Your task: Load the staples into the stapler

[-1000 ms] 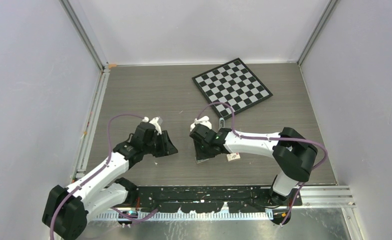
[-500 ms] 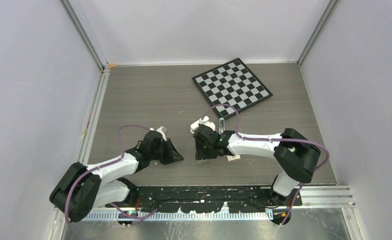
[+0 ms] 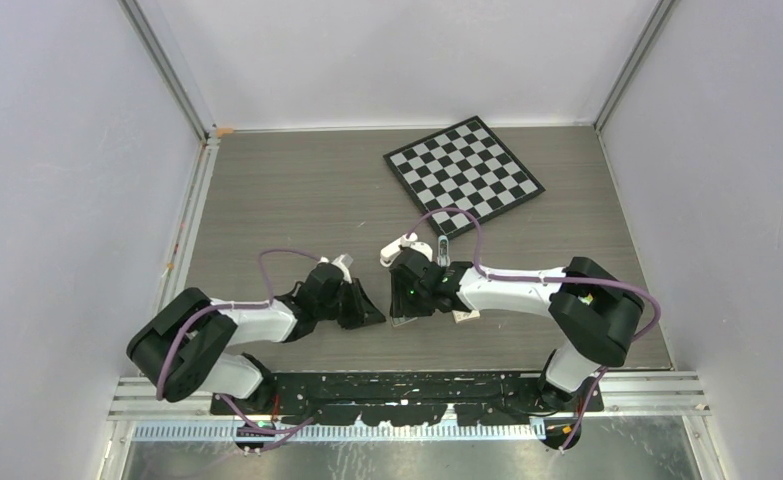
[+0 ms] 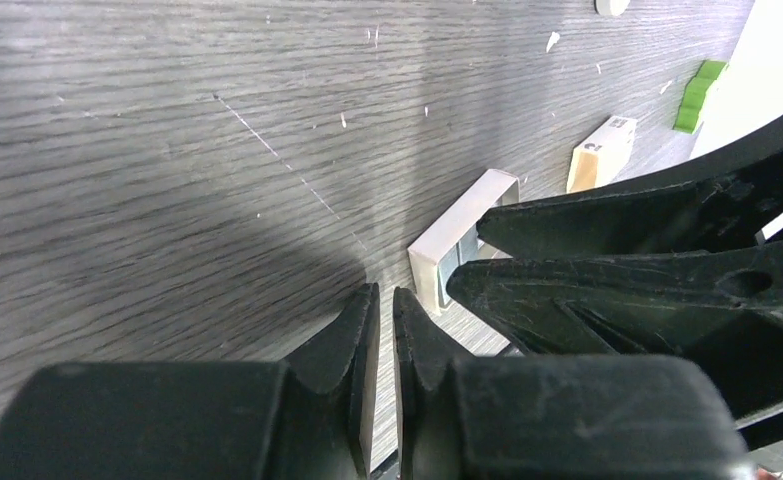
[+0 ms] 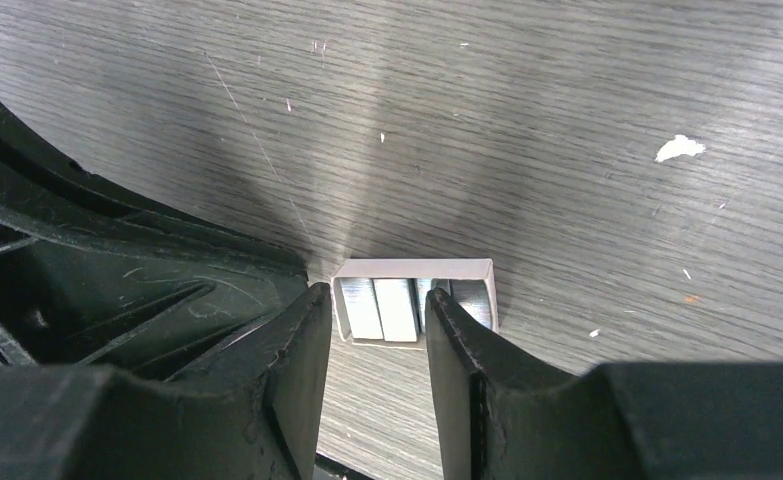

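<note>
Several silvery staples blocks (image 5: pixel 397 308) lie side by side in a small open white box (image 5: pixel 487 275) on the table. My right gripper (image 5: pixel 377 300) is open and low over the table, one fingertip on each side of the box's near edge, gripping nothing. My left gripper (image 4: pixel 385 300) is shut and empty, its tips just left of the same box (image 4: pixel 457 230). In the top view the two grippers, left (image 3: pixel 370 312) and right (image 3: pixel 405 310), face each other with a small gap between, and the right one hides part of the box. The slim stapler (image 3: pixel 442 250) lies behind the right wrist, untouched.
A chessboard (image 3: pixel 464 172) lies at the back right. A small tan block (image 3: pixel 465 316) sits just right of the right gripper; it also shows in the left wrist view (image 4: pixel 602 152), with a green piece (image 4: pixel 697 95) beyond it. Side walls enclose the table.
My left arm has swung right and nearer, lowering its shut gripper beside the right gripper. My right gripper has shifted slightly toward the near edge.
</note>
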Robot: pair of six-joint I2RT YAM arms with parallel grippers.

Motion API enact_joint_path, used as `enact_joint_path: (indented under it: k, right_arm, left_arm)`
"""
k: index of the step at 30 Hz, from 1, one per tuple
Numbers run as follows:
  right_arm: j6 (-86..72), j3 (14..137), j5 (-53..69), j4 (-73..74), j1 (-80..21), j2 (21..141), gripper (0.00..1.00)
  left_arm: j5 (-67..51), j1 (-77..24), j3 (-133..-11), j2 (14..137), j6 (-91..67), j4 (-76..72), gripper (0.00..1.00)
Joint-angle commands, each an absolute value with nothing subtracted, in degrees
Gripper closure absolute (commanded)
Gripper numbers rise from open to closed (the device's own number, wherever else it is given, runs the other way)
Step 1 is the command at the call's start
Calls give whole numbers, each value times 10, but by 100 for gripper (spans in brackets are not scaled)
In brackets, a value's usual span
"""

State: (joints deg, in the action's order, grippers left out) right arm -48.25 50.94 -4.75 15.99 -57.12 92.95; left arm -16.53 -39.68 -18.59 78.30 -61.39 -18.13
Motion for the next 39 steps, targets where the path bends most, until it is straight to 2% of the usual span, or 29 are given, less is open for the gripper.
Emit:
enact_joint_path:
  k: [1, 17, 39]
  right_arm:
    - [-491, 504, -47, 146, -568, 905, 55]
    - [-500, 505, -38, 137, -569, 898, 55]
    - [-494, 504, -70, 166, -568, 899, 54]
  left_arm:
    - [-157, -402, -196, 800, -619, -222, 88]
    - [-163, -419, -196, 841, -628, -277, 89]
    - [-162, -422, -198, 847, -628, -278, 90]
